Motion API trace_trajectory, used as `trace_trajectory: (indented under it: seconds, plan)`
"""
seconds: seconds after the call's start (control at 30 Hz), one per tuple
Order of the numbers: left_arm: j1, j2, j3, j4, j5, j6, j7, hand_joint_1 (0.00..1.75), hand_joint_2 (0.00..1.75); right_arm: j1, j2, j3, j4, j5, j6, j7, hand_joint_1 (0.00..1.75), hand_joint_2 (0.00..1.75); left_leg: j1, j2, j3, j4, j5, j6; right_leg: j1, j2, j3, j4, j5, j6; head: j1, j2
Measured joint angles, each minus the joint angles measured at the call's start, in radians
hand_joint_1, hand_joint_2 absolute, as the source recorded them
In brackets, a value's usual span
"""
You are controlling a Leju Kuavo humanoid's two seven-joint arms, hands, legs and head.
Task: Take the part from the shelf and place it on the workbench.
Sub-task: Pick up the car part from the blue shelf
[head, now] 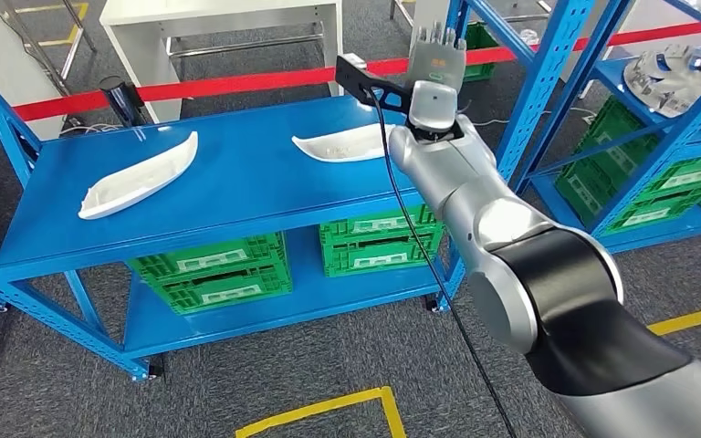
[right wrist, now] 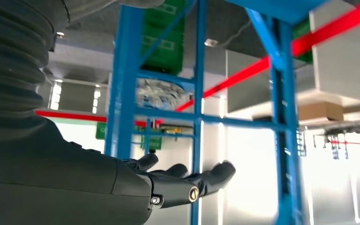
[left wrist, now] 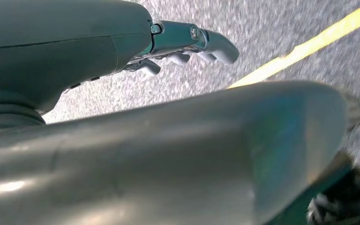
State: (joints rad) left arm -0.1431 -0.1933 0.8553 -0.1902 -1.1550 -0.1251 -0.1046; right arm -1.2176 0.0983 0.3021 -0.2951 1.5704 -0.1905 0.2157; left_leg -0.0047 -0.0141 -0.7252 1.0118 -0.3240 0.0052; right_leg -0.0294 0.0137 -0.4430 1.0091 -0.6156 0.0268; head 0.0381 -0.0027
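Two white parts lie on the blue shelf top — the nearer part (head: 342, 144) just beside the raised right hand (head: 436, 57), the other part (head: 139, 175) well apart. That hand holds nothing, fingers spread; the left hand (left wrist: 187, 44) hangs empty over the floor. Reaching down carelessly, the wrist could nudge the part off the edge.

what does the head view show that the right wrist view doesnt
Head view alone: two white parts lying apart on the blue shelf, green crates beneath, the silver right arm raised. Right wrist view alone: the right hand's fingers spread, holding nothing. Both: that hand, blue shelf posts, the red tape.
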Motion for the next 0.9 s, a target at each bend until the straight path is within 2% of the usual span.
trace_trajectory:
  seconds: [0.03,0.07,0.13,0.17,0.2,0.23,0.27,0.33,0.37,0.4,0.47,0.77,0.9]
  plan:
    - [-0.003,0.000,0.000,0.000,0.000,0.000,0.000,0.00,0.00,-0.006,0.000,0.000,-0.002,0.000,0.000,0.000,0.00,1.75,0.002,0.000,0.006,-0.002,-0.006,0.007,0.000,-0.003,-0.009,0.026,-0.015,0.003,0.001,0.000]
    - [-0.006,0.000,0.000,-0.001,0.000,0.000,0.000,0.00,0.00,-0.010,-0.001,0.000,-0.003,0.000,-0.001,0.001,0.00,1.75,0.002,-0.001,0.014,-0.004,-0.012,0.014,0.001,-0.006,-0.035,0.076,-0.038,0.004,0.002,0.000]
    - [-0.011,-0.001,0.000,-0.001,0.000,0.000,0.000,0.00,0.00,-0.009,-0.002,0.000,-0.003,0.000,0.000,0.001,0.00,1.75,-0.002,-0.003,0.024,-0.003,-0.026,0.024,0.007,-0.009,-0.127,0.218,-0.086,0.003,0.003,0.000]
    - [-0.012,-0.002,0.000,-0.001,0.000,0.000,0.000,0.00,0.00,-0.006,-0.002,0.000,-0.003,0.000,0.000,0.001,0.00,1.75,-0.005,-0.005,0.028,-0.003,-0.032,0.027,0.010,-0.009,-0.171,0.274,-0.096,0.001,0.003,0.000]
    - [-0.012,-0.002,0.000,-0.001,0.000,0.000,0.000,0.00,0.00,-0.003,-0.003,0.000,-0.003,0.000,0.000,0.001,0.00,1.75,-0.007,-0.007,0.033,-0.002,-0.036,0.028,0.013,-0.009,-0.201,0.307,-0.094,-0.001,0.003,0.000]
    - [-0.011,-0.002,0.000,-0.001,0.000,0.000,0.000,0.00,0.00,-0.001,-0.003,0.000,-0.003,0.000,0.000,0.001,0.00,1.75,-0.010,-0.010,0.037,0.000,-0.041,0.029,0.016,-0.009,-0.216,0.306,-0.072,-0.006,0.003,0.000]
    - [-0.010,-0.002,0.000,0.000,0.000,0.000,0.000,0.00,0.00,0.000,-0.003,0.000,-0.003,0.000,0.000,0.001,0.00,1.75,-0.012,-0.012,0.042,0.002,-0.046,0.029,0.020,-0.009,-0.215,0.274,-0.036,-0.011,0.004,0.000]
    - [-0.009,-0.004,0.000,0.000,0.000,0.000,0.000,0.00,0.00,-0.003,-0.003,0.000,-0.003,0.000,0.000,0.001,0.00,1.75,-0.017,-0.017,0.052,0.009,-0.057,0.030,0.031,-0.007,-0.185,0.148,0.060,-0.032,0.004,0.000]
    - [-0.010,-0.006,0.000,0.001,0.000,0.001,0.001,0.00,0.00,-0.004,-0.003,0.000,-0.003,0.000,0.000,0.001,0.00,1.75,-0.020,-0.020,0.055,0.013,-0.062,0.028,0.036,-0.007,-0.168,0.088,0.096,-0.041,0.003,0.000]
    - [-0.011,-0.007,0.000,0.001,0.000,0.001,0.001,0.00,0.00,-0.005,-0.003,0.000,-0.003,0.000,0.000,0.001,0.00,1.75,-0.021,-0.022,0.056,0.015,-0.064,0.026,0.041,-0.008,-0.156,0.048,0.117,-0.047,0.002,0.000]
    - [-0.012,-0.008,0.000,0.001,0.000,0.003,0.003,0.00,0.00,-0.006,-0.002,0.000,-0.003,0.000,0.000,0.001,0.00,1.75,-0.021,-0.024,0.056,0.017,-0.069,0.022,0.043,-0.010,-0.150,0.026,0.124,-0.047,0.001,0.000]
    - [-0.011,-0.007,0.000,0.002,0.000,0.003,0.007,0.00,0.00,-0.007,-0.003,0.000,-0.003,-0.001,0.000,0.001,0.00,1.75,-0.020,-0.019,0.069,0.009,-0.069,0.014,0.043,-0.005,-0.143,0.024,0.125,-0.048,0.001,0.000]
    - [-0.011,-0.007,0.000,0.002,0.000,0.003,0.010,0.00,0.00,-0.007,-0.003,0.000,-0.003,-0.001,0.001,0.001,0.00,1.75,-0.026,-0.019,0.068,0.012,-0.075,0.023,0.039,-0.005,-0.141,0.021,0.124,-0.043,0.000,0.000]
